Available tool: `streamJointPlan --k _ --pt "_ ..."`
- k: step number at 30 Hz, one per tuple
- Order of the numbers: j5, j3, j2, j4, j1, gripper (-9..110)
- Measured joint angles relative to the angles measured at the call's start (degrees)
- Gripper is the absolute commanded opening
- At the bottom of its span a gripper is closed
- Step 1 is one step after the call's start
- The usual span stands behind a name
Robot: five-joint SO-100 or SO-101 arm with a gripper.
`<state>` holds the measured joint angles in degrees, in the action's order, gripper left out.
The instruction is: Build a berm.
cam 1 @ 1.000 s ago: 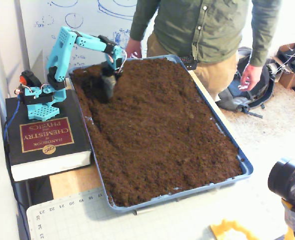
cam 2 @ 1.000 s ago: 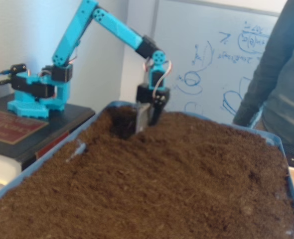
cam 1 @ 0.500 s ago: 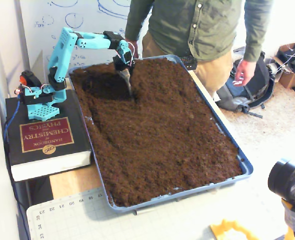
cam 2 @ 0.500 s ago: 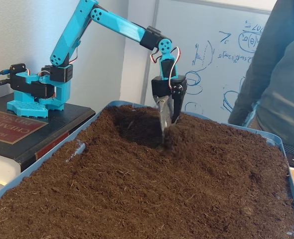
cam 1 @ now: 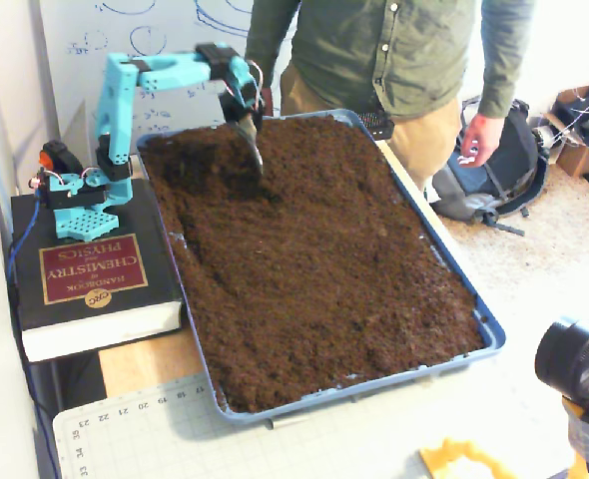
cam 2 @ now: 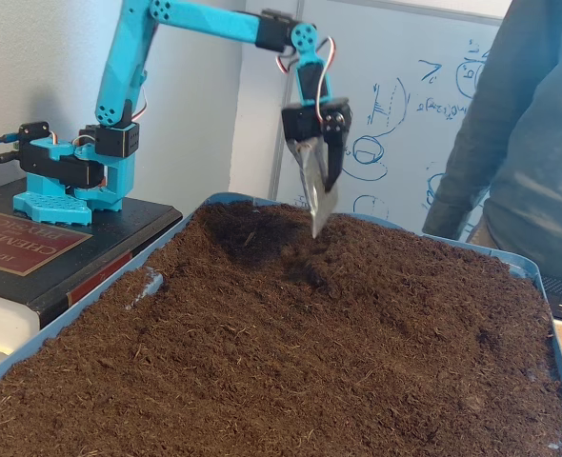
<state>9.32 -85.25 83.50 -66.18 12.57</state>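
The gripper [cam 2: 317, 217], with a grey metal blade at its fingers, hangs over a dark scooped hollow [cam 1: 210, 165] at the tray's [cam 1: 489, 329] far corner, while the berm [cam 2: 357, 252] beside it is only a faint rise, so most piling remains.

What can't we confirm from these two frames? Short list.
- Gripper state: in both fixed views a pale tapered metal blade partly hides the fingers, so open or shut cannot be told.
- Soil on the gripper: too small and blurred in the higher fixed view.
- Berm of loose dark brown soil: its full length is not clear; the lower fixed view cuts the blue plastic tray at the bottom edge.
- Person in the green shirt: head cut off by the top edge.
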Motion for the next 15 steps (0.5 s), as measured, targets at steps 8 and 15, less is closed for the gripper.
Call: streamJointPlan --k 8,15 --pt "-3.2 -11.5 3.6 -11.8 -9.1 1" --pt "-11.2 -25.5 3.7 -10.5 -17.2 1"
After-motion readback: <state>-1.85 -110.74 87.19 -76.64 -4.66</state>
